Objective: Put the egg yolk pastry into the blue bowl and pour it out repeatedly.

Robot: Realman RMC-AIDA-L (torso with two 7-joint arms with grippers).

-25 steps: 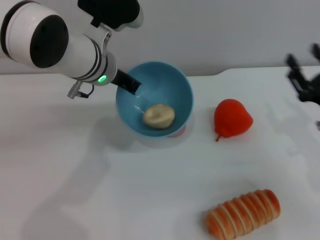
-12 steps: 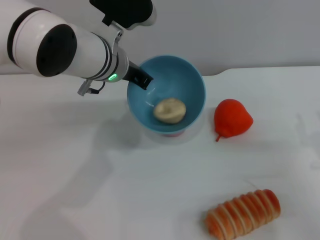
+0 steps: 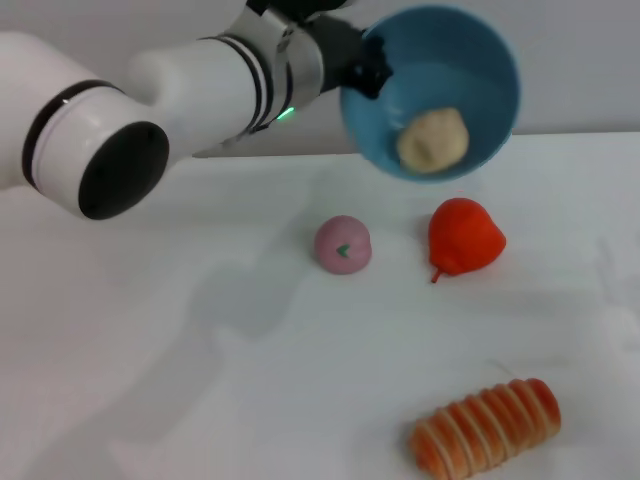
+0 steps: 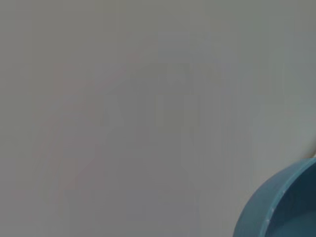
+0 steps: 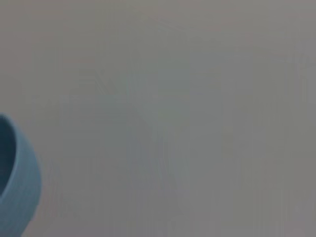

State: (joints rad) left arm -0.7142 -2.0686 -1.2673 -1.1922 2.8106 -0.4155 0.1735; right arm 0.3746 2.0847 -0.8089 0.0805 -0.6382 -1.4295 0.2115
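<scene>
A plain white table (image 3: 200,380) fills most of the head view. Behind it stands a bare pale grey wall (image 3: 580,60). Soft, even light casts faint shadows.

The blue bowl (image 3: 455,60) is plain light blue, and the egg yolk pastry (image 3: 433,139) is pale beige. The ball (image 3: 343,244) is pink with a green mark, the pear (image 3: 464,236) red, the bread roll (image 3: 487,427) orange with pale ridges, and the table (image 3: 150,380) white.

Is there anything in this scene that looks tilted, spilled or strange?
Only the blue bowl: the left gripper holds it in the air, tipped steeply, with the egg yolk pastry resting near its lower rim. Nothing has spilled onto the table.
</scene>
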